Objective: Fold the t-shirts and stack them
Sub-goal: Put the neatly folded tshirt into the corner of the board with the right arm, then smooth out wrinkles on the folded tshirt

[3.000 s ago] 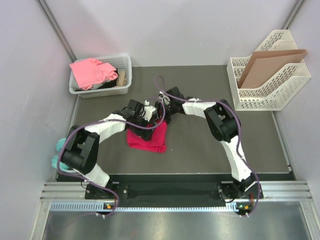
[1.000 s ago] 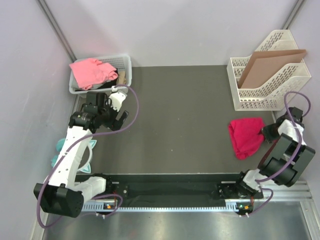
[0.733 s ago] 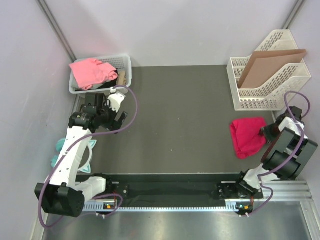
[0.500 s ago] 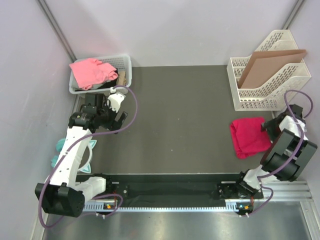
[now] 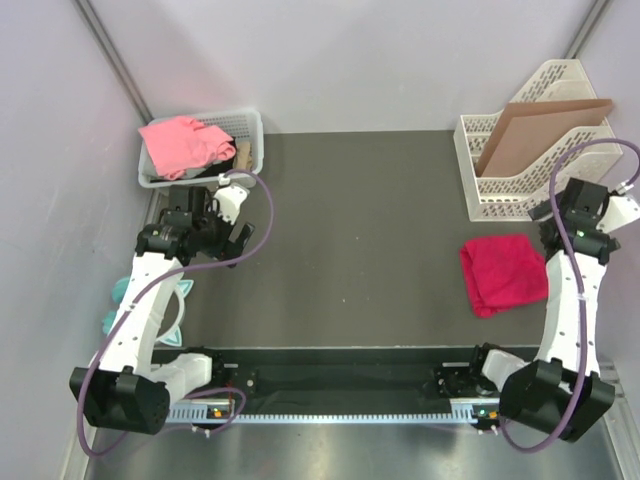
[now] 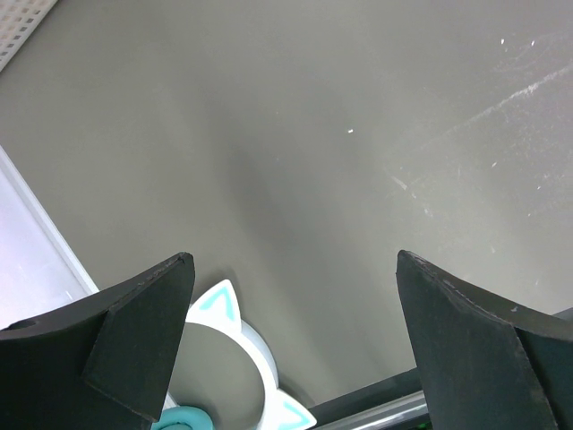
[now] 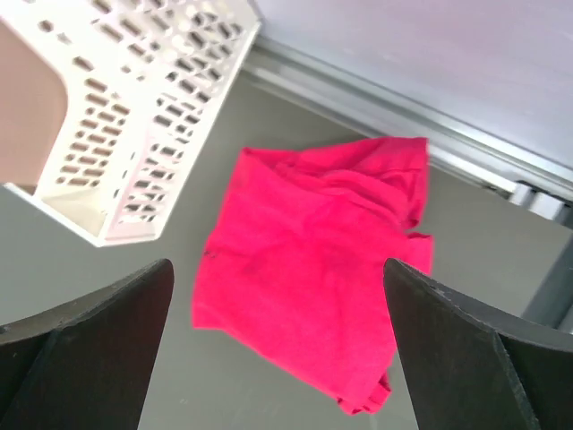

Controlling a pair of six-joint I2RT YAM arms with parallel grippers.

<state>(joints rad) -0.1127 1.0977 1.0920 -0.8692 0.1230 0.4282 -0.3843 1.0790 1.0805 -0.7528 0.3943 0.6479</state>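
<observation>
Top view: found crimson t-shirt folded to rough square, flat on table at rt side, just below file rack; found salmon-pink t-shirt bunched in basket at far left, not folded. Left wrist view: recorded left gripper spread wide, holding nothing, over bare table w/ cat-ear headphones at lower edge; saw no shirt. Right wrist view: recorded right gripper spread wide, empty, hovering above crimson t-shirt, clear of cloth; noted uneven edges, one rumpled corner. Judged only early part done: counted one shirt folded and placed. Listed as outstanding: fetching salmon-pink t-shirt, folding it, stacking on crimson t-shirt, then rest of basket.
</observation>
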